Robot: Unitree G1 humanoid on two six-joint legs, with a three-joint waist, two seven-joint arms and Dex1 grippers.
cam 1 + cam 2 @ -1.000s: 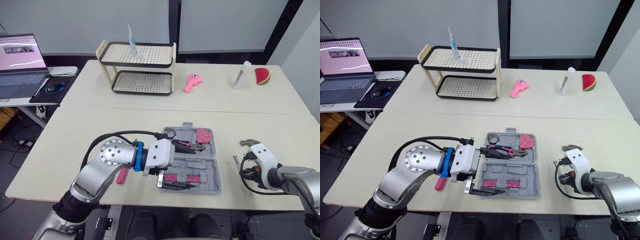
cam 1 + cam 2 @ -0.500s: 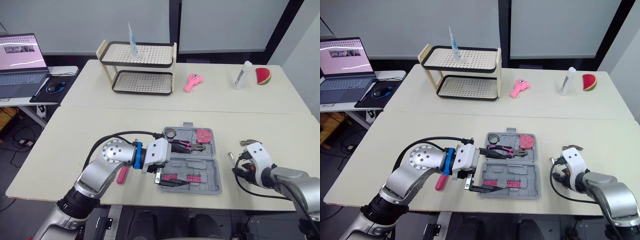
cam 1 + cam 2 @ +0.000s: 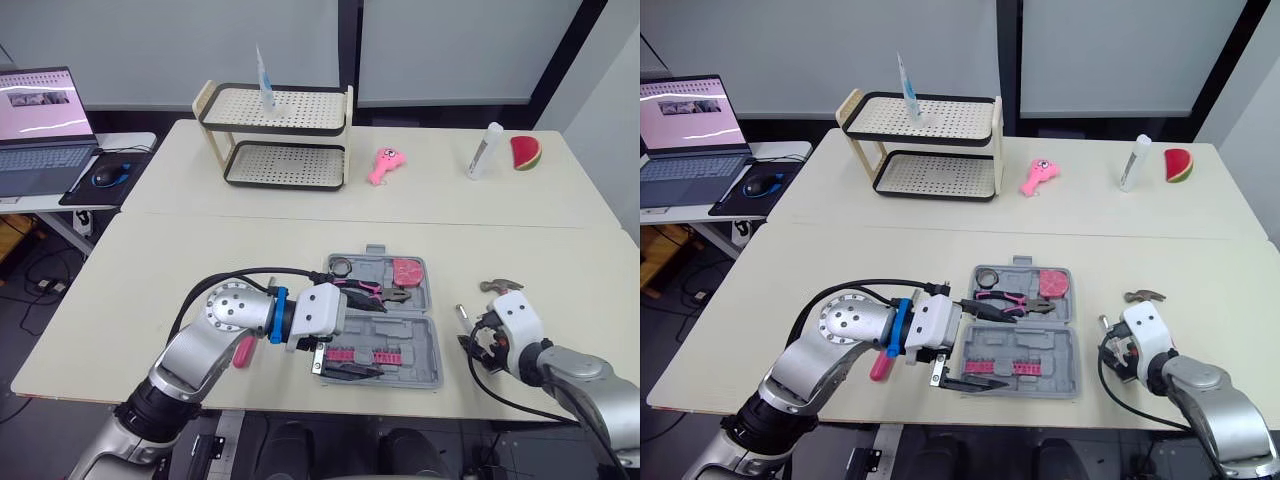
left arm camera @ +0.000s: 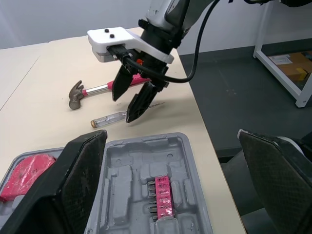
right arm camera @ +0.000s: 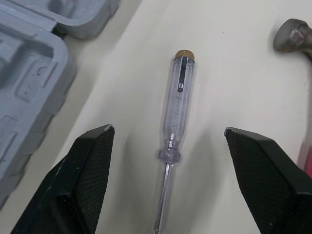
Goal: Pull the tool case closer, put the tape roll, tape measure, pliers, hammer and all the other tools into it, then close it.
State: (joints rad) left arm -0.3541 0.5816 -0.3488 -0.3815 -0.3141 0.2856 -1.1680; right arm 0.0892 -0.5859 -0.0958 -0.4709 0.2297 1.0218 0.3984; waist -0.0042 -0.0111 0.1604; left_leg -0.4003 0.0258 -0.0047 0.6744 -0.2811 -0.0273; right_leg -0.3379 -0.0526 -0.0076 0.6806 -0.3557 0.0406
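The grey tool case (image 3: 392,343) lies open near the table's front edge. In it are pink-handled pliers (image 3: 375,291), a pink tape measure (image 3: 406,270), a small tape roll (image 3: 341,266) and a pink bit set (image 4: 160,191). My left gripper (image 4: 170,139) is open at the case's left side, its fingers straddling the front tray. To the right of the case, my right gripper (image 5: 168,136) is open just above a clear-handled screwdriver (image 5: 176,105) that lies on the table between its fingers. The pink-handled hammer (image 4: 92,91) lies just beyond it.
A pink-handled tool (image 3: 243,352) lies on the table beneath my left arm. At the back stand a two-tier rack (image 3: 275,135), a pink toy (image 3: 383,165), a white bottle (image 3: 482,150) and a watermelon slice (image 3: 524,152). A laptop (image 3: 40,125) sits on a side desk at far left.
My right gripper's fingers have spread wide apart and it has shifted slightly toward the case, over the screwdriver. The left arm has barely moved.
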